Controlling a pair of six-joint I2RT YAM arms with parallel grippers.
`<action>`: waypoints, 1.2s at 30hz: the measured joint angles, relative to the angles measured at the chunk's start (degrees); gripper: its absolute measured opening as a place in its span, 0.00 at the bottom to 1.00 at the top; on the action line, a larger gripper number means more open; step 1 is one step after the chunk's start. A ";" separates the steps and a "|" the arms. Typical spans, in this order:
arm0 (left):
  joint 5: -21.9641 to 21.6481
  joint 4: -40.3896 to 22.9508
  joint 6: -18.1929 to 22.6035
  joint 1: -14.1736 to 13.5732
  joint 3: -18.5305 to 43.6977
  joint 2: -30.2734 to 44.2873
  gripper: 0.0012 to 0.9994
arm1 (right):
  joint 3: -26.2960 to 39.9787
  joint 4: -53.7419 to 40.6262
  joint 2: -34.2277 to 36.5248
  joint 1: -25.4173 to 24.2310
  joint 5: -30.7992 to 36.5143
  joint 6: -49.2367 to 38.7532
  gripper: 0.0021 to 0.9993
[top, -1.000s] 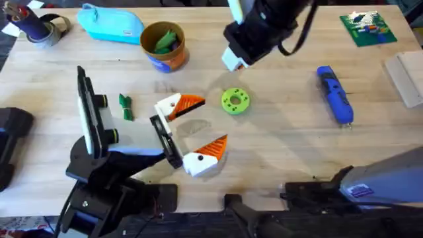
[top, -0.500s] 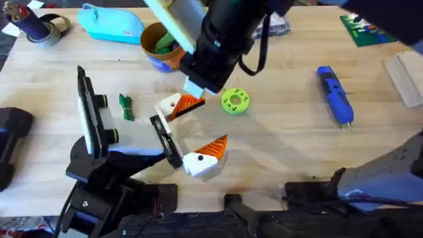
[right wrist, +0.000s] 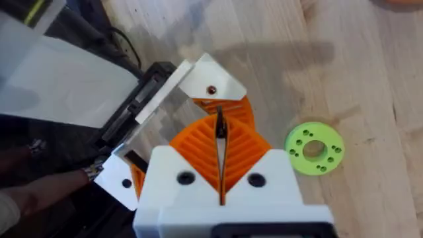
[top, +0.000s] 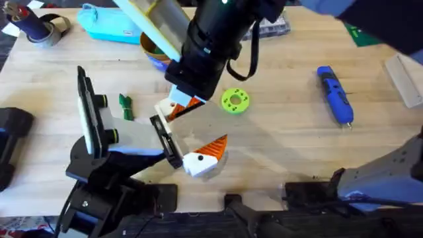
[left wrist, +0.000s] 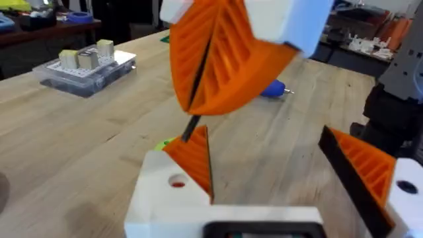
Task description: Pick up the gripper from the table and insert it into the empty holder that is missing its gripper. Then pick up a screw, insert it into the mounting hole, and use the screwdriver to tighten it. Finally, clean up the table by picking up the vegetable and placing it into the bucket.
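Right gripper (right wrist: 220, 155): jaws pressed together, empty, hovering directly above the gripper (right wrist: 210, 89).
The gripper: on the left arm, just under those jaws.
Left gripper (left wrist: 277, 175): jaws apart, holding nothing.
Green disc (right wrist: 314, 147): beside the right jaws.

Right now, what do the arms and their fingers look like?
Both arms are black. The right arm carries a looping black cable and a white wrist block. The right gripper has white fingers with orange ribbed pads and dark screw holes. The left gripper looks the same.
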 joint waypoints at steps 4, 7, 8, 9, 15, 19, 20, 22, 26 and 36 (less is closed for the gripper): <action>0.00 0.00 0.00 0.00 0.00 0.00 0.99 | 0.10 0.02 0.24 0.00 -0.19 -0.11 0.00; 0.00 0.00 0.00 0.00 0.00 0.00 0.99 | 0.22 0.03 1.12 0.12 -0.33 -0.11 0.00; 0.00 0.00 0.00 0.00 0.00 0.00 0.99 | 0.22 0.01 1.56 0.22 -0.35 -0.11 0.00; 0.00 -0.01 0.00 0.00 0.00 0.00 0.99 | 0.22 0.02 1.98 0.32 -0.35 -0.11 0.00; 0.00 -0.02 0.00 0.00 0.00 0.02 0.99 | 0.22 0.41 3.23 0.87 -0.51 -0.11 0.00; 0.00 0.00 0.00 0.00 0.00 0.02 0.99 | 0.22 0.53 3.23 0.98 -0.53 -0.11 0.00; 0.00 -0.02 0.00 0.00 0.00 0.00 0.99 | 0.22 0.53 3.23 0.98 -0.53 -0.11 0.00; 0.00 -0.02 0.00 0.00 0.00 0.02 0.99 | 0.22 0.53 3.23 0.98 -0.53 -0.11 0.00; 0.00 0.00 0.00 0.00 0.00 0.00 0.99 | 0.22 0.53 3.23 0.98 -0.53 -0.11 0.00; 0.00 0.00 0.00 0.00 0.00 0.00 0.99 | 0.22 0.46 3.23 1.01 -0.53 -0.11 0.00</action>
